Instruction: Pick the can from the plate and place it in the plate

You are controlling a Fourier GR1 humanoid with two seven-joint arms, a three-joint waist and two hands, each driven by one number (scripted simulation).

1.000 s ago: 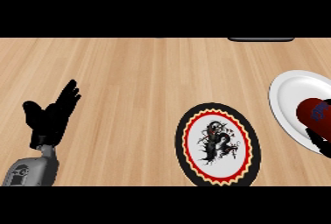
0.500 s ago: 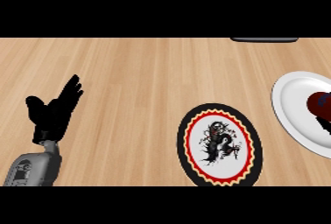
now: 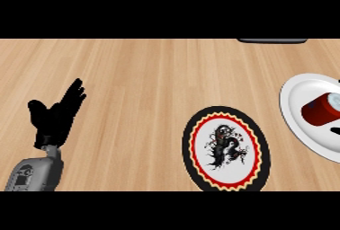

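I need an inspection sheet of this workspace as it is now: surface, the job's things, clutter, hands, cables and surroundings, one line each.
Surface: light wooden counter, bare between the items.
Job's things: red can standing upright on the white plate at the right edge; black-rimmed plate with a dragon design stands apart to its left, nothing on it.
Clutter: dark flat object at the top edge, cut off, cannot identify.
Hands: left hand open, fingers up, resting at the left, holding nothing; right hand: only a dark sliver at the right edge beside the can, state cannot be told.
Cables: nothing seen.
Surroundings: nothing seen beyond the counter.
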